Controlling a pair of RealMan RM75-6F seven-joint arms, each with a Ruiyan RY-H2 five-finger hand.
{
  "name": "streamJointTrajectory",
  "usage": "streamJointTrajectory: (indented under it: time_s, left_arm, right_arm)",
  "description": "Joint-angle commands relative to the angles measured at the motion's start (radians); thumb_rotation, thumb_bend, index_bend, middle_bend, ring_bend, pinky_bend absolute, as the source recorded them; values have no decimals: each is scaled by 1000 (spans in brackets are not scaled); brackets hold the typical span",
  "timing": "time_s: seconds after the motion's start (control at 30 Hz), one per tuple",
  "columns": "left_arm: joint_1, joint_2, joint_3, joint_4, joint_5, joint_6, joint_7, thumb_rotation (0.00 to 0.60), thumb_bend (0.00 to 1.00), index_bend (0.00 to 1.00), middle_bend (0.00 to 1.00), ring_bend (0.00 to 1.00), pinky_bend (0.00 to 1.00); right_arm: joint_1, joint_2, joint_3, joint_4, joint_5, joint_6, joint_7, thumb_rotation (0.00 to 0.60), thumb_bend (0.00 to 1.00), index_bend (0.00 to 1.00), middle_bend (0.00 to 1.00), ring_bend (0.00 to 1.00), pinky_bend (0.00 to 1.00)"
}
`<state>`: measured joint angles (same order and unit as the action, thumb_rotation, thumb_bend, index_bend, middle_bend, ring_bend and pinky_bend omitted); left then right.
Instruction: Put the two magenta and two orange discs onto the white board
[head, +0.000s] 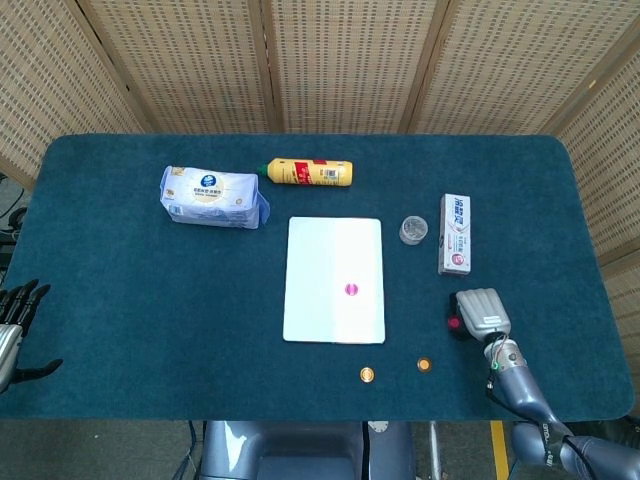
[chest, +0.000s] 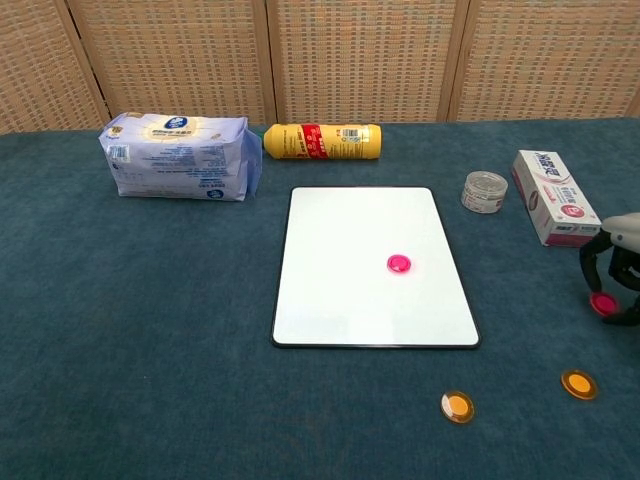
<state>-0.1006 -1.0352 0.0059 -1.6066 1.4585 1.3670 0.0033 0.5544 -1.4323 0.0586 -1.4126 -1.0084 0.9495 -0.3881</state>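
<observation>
Chest view, right hand at second magenta disc, pickup under way.
Nearest: two orange discs on the cloth, off the board. Next: right hand, fingers curled down around the loose magenta disc; whether it is pinched or only bracketed cannot be told. Advice: confirm a firm pinch on the rim, lift straight, carry left to a bare patch of the white board, clear of the magenta disc already placed. Left hand idle at table edge, fingers apart, holding nothing. Farthest: jar, carton, bottle, tissue pack.
</observation>
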Motion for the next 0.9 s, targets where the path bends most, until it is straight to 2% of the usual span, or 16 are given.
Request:
streamJointTrajectory:
  time_s: [0.03,0.17,0.3,0.47,0.67,0.9]
  left_arm:
    - [1,0,0,0,1,2,-2,600,0,0,0,0,0]
    - [2,1,1,1,2,3,-5,600,0,0,0,0,0]
    - [0,1,1,3,3,0,-5,600,0,0,0,0,0]
    - [-4,4,-4,8,-10,-10,-20,600,0,0,0,0,0]
    - [-11,6,-6,13,-19,-26,-26,600,0,0,0,0,0]
    - [-11,9,-7,13,-21,-27,-36,600,0,0,0,0,0]
  right_arm:
    - [30,28,40,-74,8,6,-26,600,311,539,854,870,1000]
    - [85,31,94,-165,65,7,-102,600,311,539,854,870,1000]
    - [135,10,128,-212,147,11,-177,600,312,539,854,870,1000]
    - [251,-85,179,-254,322,40,-329,600,311,539,854,870,1000]
    - [333,-170,188,-241,444,106,-439,600,312,539,854,870,1000]
    - [380,-248,172,-179,509,142,-487,600,311,539,854,870,1000]
